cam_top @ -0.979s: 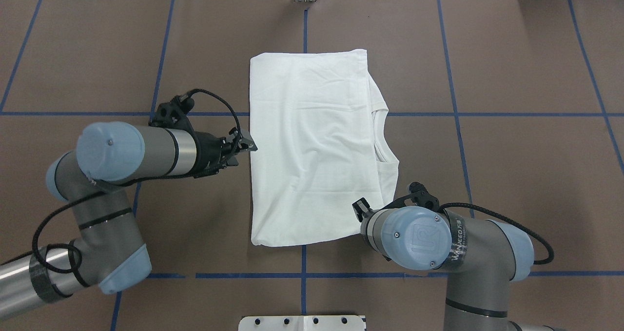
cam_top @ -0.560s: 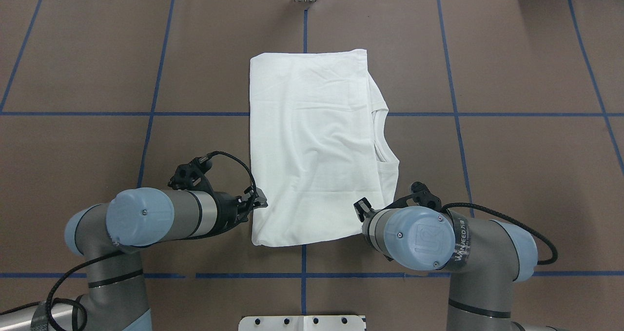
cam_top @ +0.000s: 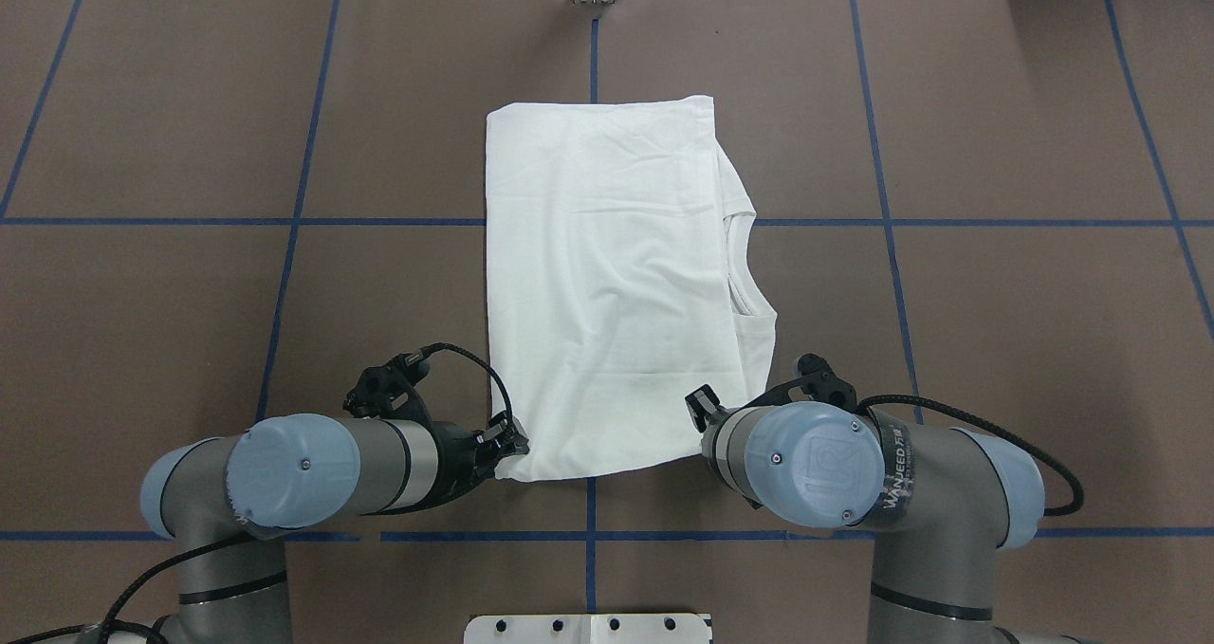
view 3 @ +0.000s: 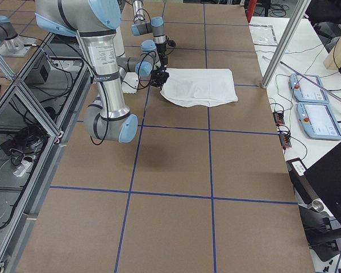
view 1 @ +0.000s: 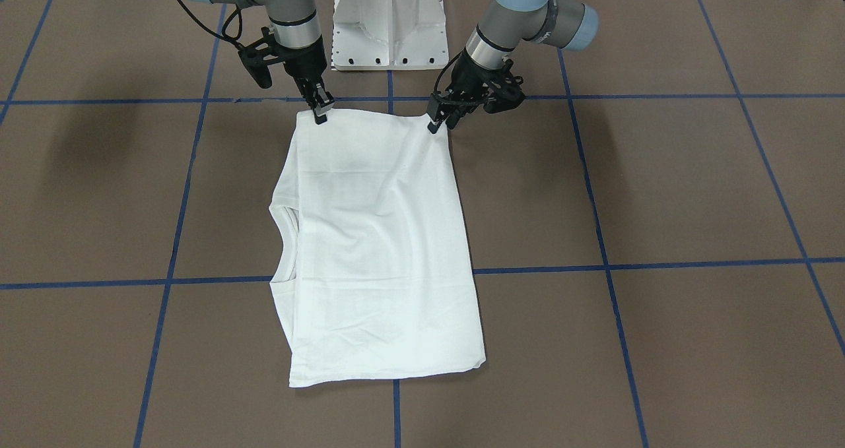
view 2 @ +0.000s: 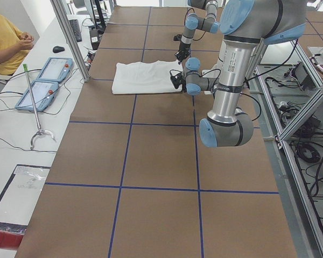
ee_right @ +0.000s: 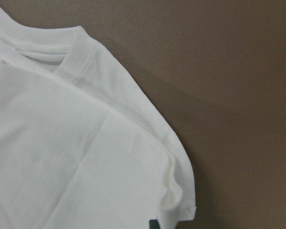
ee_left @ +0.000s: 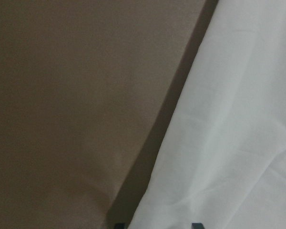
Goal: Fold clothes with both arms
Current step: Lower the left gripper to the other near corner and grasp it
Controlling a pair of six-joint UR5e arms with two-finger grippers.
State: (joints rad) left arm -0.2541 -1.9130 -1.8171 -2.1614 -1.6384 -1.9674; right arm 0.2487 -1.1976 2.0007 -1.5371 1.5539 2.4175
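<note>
The clothes are one white shirt (cam_top: 607,284), folded into a tall rectangle at the table's middle, with the collar showing along its right edge (cam_top: 744,274). My left gripper (cam_top: 510,447) is low at the near-left corner of the shirt (view 1: 376,250). It is open, and its two tips stand apart at the bottom of the left wrist view, over the cloth edge (ee_left: 238,143). My right gripper (view 1: 321,113) is shut on the near-right corner, where the cloth (ee_right: 76,157) puckers. In the overhead view my right wrist hides it.
The white metal pedestal (view 1: 388,19) stands just behind both grippers. Blue tape lines cross the brown table (cam_top: 996,322). A person in yellow (view 2: 5,40) sits at a side bench with two pendants (view 2: 43,80), beyond the table's far edge.
My left arm has moved along the shirt's left edge, from its middle to the near-left corner, and lowered there. The right arm and the shirt have not moved.
</note>
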